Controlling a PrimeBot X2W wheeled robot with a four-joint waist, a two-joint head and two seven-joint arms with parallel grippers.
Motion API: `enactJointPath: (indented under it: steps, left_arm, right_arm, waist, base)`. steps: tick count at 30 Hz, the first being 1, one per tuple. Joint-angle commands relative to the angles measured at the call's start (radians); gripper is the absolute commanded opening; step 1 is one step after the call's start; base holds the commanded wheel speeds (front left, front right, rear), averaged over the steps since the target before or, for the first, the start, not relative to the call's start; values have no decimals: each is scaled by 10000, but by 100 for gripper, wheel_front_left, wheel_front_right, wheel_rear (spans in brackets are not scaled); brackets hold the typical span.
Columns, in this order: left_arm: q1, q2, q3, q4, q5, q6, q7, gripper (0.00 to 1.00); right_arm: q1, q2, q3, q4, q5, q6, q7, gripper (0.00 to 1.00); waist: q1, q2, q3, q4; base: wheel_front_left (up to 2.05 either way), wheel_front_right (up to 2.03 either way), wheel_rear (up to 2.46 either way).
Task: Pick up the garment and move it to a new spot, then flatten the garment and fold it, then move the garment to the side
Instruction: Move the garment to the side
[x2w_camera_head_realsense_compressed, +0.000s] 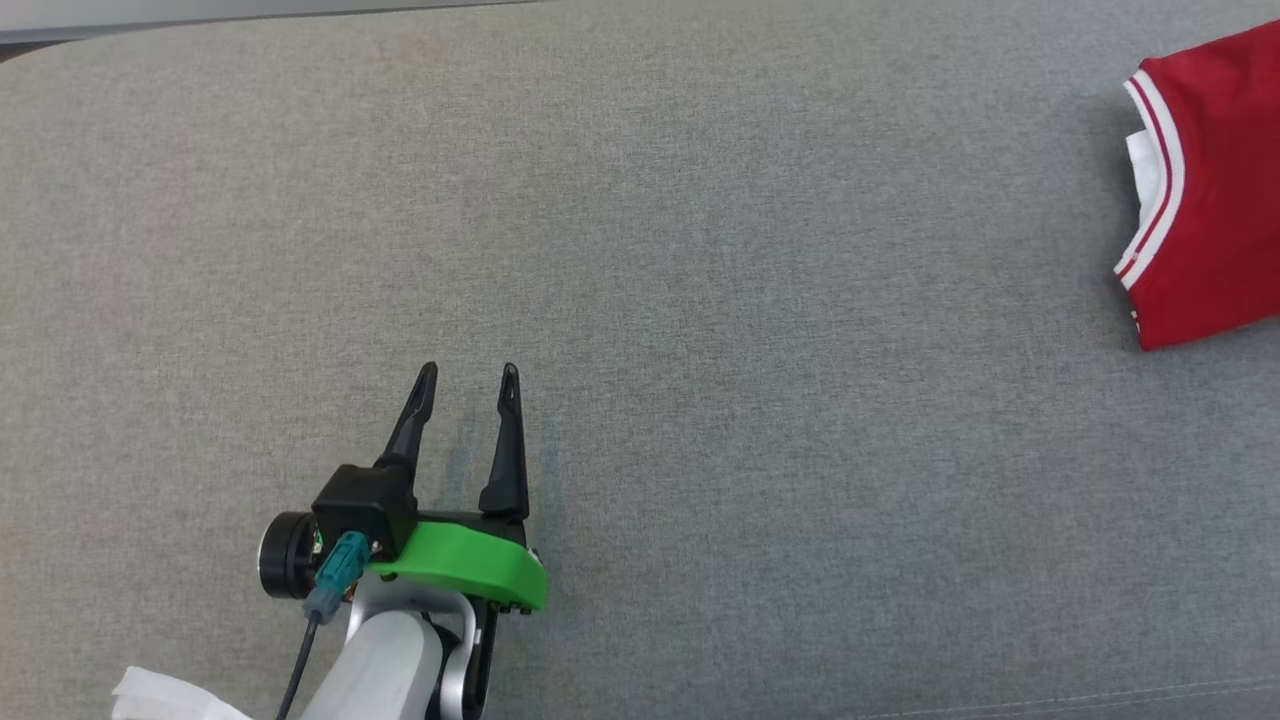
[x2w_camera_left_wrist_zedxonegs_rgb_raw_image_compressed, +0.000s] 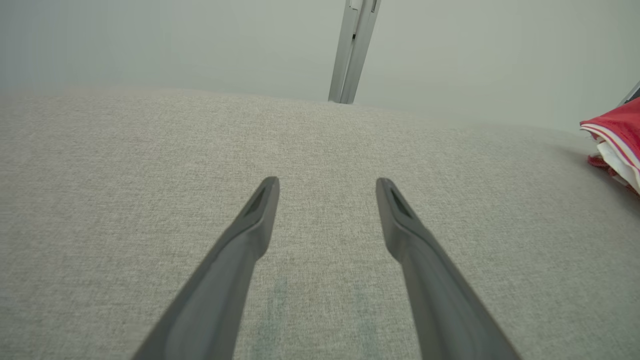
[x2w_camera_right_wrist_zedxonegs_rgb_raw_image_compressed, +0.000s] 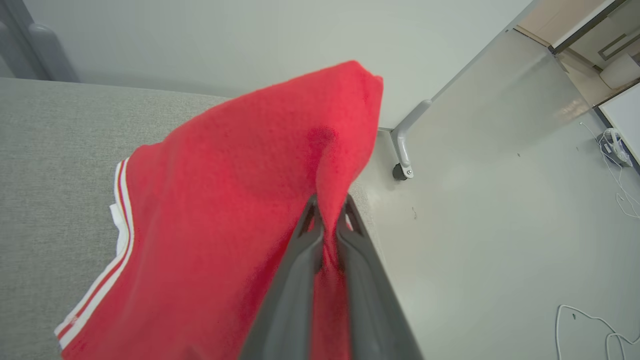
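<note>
A grey woven surface (x2w_camera_head_realsense_compressed: 760, 300) spreads below a pale wall, and a white scrap (x2w_camera_head_realsense_compressed: 165, 698) shows at the lower left of the head view. Just right of it, the left pincer (x2w_camera_head_realsense_compressed: 470, 372) hovers over bare fabric, its 2 dark fingers spread wide, holding nothing. Well apart, at the far right edge, lies the red garment (x2w_camera_head_realsense_compressed: 1225, 190) with white-striped trim. There the right pincer (x2w_camera_right_wrist_zedxonegs_rgb_raw_image_compressed: 330, 205) is clamped tight on a raised fold of the garment, beside the pale floor (x2w_camera_right_wrist_zedxonegs_rgb_raw_image_compressed: 500, 240).
</note>
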Motion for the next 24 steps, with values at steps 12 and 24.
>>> enactJointPath:
  steps: [12,24]
  left_arm:
    - [-160,394,-274,-455,407,115,383,100]
    - [34,627,-321,-867,426,297,662,100]
  right_arm:
    - [150,481,-2081,1558,-2476,-22,-1632,24]
    - [807,2535,-3845,134,-5699,-22,-2925,100]
  waist:
    - [0,-1,834,367]
    - [0,-1,809,64]
  base:
    - [0,0,0]
    - [0,0,0]
